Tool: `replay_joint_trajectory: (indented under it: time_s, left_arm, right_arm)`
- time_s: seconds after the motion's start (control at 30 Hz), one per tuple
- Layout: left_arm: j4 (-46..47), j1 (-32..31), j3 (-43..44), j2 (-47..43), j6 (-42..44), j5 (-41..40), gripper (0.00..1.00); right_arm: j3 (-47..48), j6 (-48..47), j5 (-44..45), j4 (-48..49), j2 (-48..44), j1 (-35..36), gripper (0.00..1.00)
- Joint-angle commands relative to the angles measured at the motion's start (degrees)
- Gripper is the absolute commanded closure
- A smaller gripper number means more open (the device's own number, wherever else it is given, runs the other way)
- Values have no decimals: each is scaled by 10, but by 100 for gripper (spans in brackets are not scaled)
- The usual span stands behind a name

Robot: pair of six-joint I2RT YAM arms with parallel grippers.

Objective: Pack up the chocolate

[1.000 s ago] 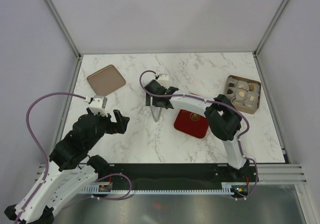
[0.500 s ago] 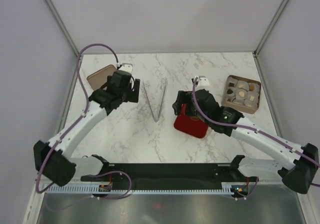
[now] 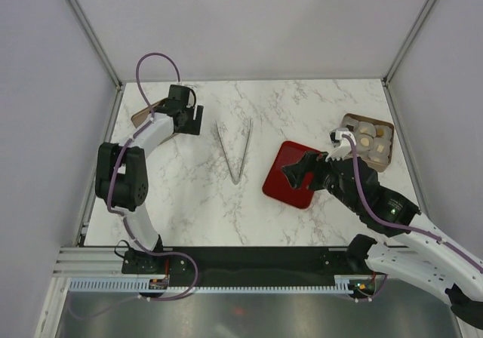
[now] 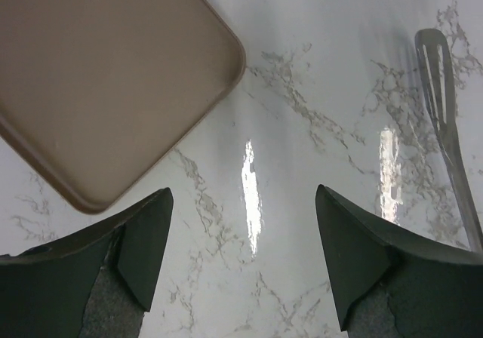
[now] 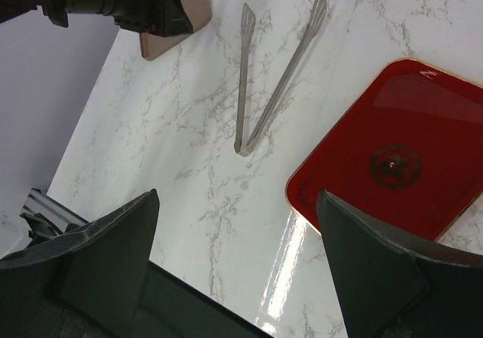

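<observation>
The chocolate [image 3: 367,130], cream and dark pieces, sits in a brown cardboard box [image 3: 349,121] at the back right of the marble table. My left gripper [image 3: 189,120] [image 4: 245,255] hangs open over bare marble, just right of a tan tray [image 4: 106,74] [image 3: 140,117]. My right gripper [image 3: 300,168] [image 5: 238,262] is open and empty, raised above the left part of the red tray [image 3: 285,185] [image 5: 400,157]. Neither gripper is near the chocolate, which both wrist views leave out of sight.
Metal tongs [image 3: 234,151] [image 5: 264,74] [image 4: 445,112] lie in a V on the marble between the tan tray and the red tray. Grey walls with metal posts close in the table on three sides.
The left arm swung back and down, its gripper now beside the tan tray with jaws slightly narrower. The right arm drew back to the right, its gripper now over the red tray.
</observation>
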Motion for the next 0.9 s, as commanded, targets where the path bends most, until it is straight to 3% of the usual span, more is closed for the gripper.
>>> replay_joint_trajectory:
  time_s: [0.0,0.33,0.63,0.83,0.87]
  left_arm:
    - [42,36,43,36,41,45,16]
    - [42,75,71,116,46,90,26]
    - [43,75,69,147,50,67,32]
    - [30,75,61,155,43,92,50]
    - [28,75,59,153,40,95,57]
  right_arm:
    - [10,-15,-1,-26,4,2,7]
    - [18,-43,25,-37,-5,3,6]
    - [15,-42,27,-36,5,3,6]
    - [8,-38,32,-36,-3,2,6]
    - [8,-37,32,-36,-3,2,6]
